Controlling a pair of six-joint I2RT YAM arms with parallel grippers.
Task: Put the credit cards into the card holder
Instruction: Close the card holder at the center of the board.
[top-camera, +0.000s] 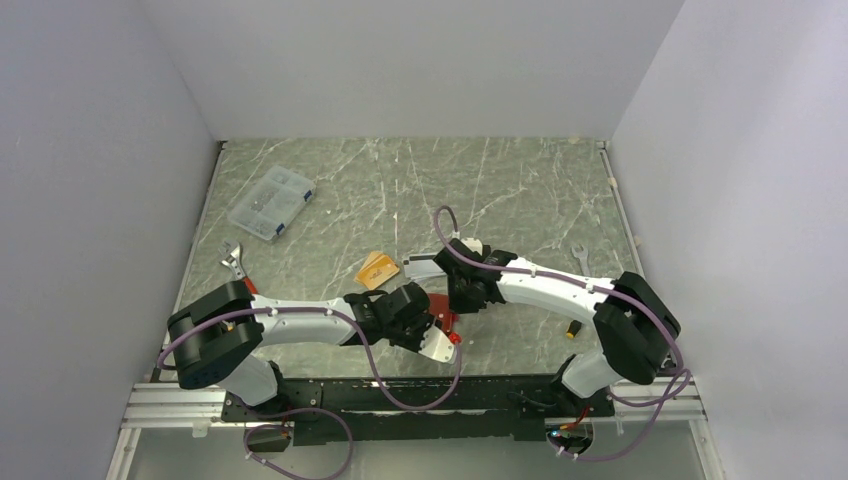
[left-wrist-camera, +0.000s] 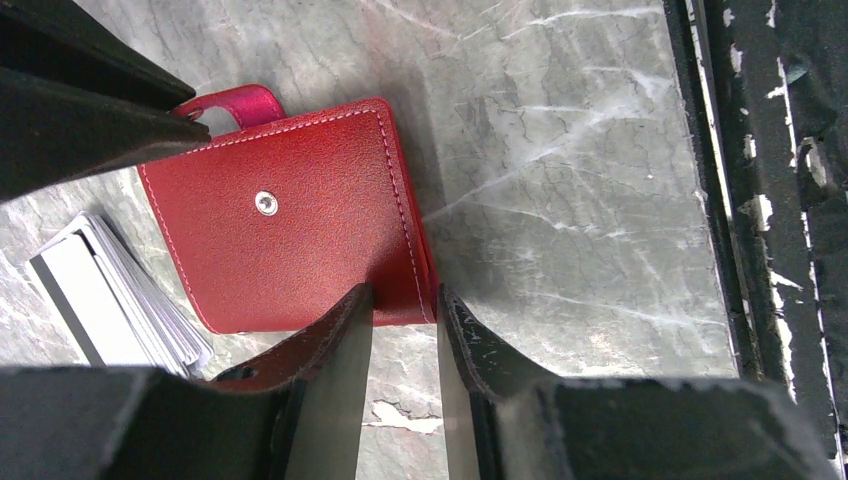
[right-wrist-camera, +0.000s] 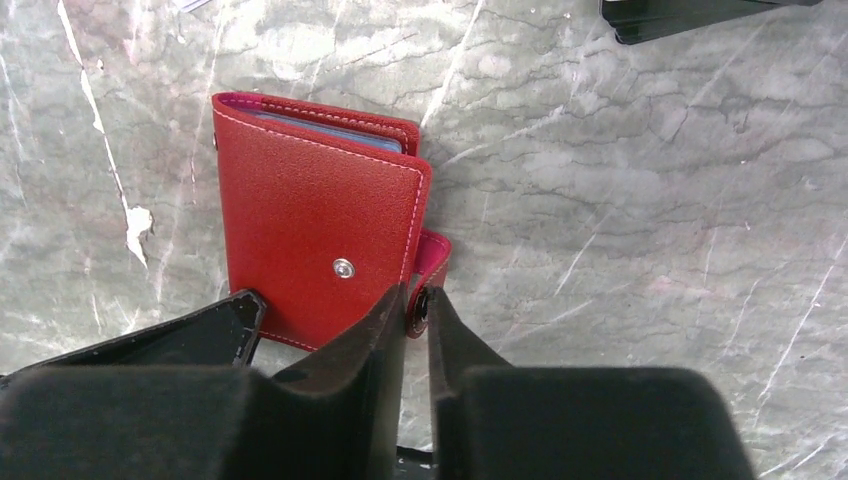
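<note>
Red stitched-leather card holder (left-wrist-camera: 290, 215) bears no readable writing; left gripper (left-wrist-camera: 405, 310) pinches its spine edge, right gripper (right-wrist-camera: 417, 305) pinches its snap tab (right-wrist-camera: 430, 262).

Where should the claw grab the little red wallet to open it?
Probably the snap tab poking out past the card holder's free edge. It is thin and sticks clear of the cover, so a claw can pinch it from that side and peel the cover up.
</note>
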